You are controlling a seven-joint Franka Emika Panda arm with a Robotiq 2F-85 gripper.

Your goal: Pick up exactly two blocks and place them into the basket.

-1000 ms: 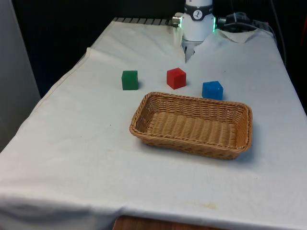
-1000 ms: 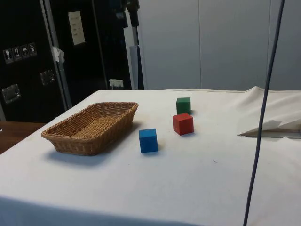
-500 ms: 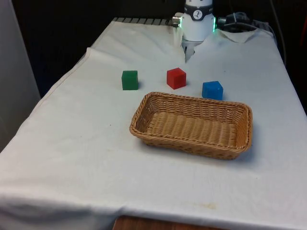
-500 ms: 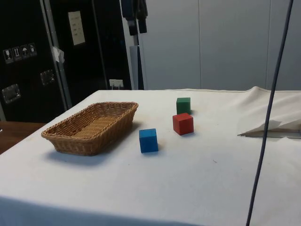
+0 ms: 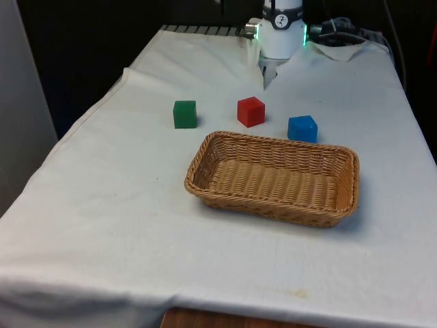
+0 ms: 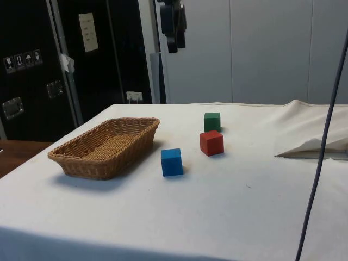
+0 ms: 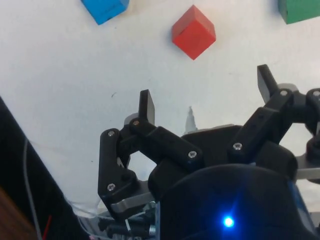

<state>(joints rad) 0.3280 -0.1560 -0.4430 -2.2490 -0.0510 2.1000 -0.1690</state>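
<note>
The black two-finger pincer [image 7: 206,96] hangs high above the white-clothed tabletop [image 5: 136,225] with its fingers [image 7: 146,106] spread wide and nothing between them. In the side view the pincer [image 6: 173,32] sits well above the blocks, over the far part of the tabletop.

Below the pincer, on the cloth, lies the small red wooden cube [image 7: 193,32]. In the front view this red cube [image 5: 250,111] stands in the middle of a row of three, just beyond the far rim of the basket. To the front view's right of it, and a little nearer, is the small blue cube [image 5: 302,128], which sits close to the basket's far rim but apart from it. To the front view's left of the red cube, well apart from it, stands the small green cube [image 5: 184,114]. None of the three blocks touches another.

The oblong woven wicker basket [image 5: 338,213] rests on the tabletop nearer than the blocks, near the tabletop's middle, with nothing inside it. In the side view the basket [image 6: 76,163] lies to the left, the blue cube [image 6: 172,162] just beside its long wall, the red cube [image 6: 211,143] farther right, and the green cube [image 6: 212,122] beyond the red one.
</note>
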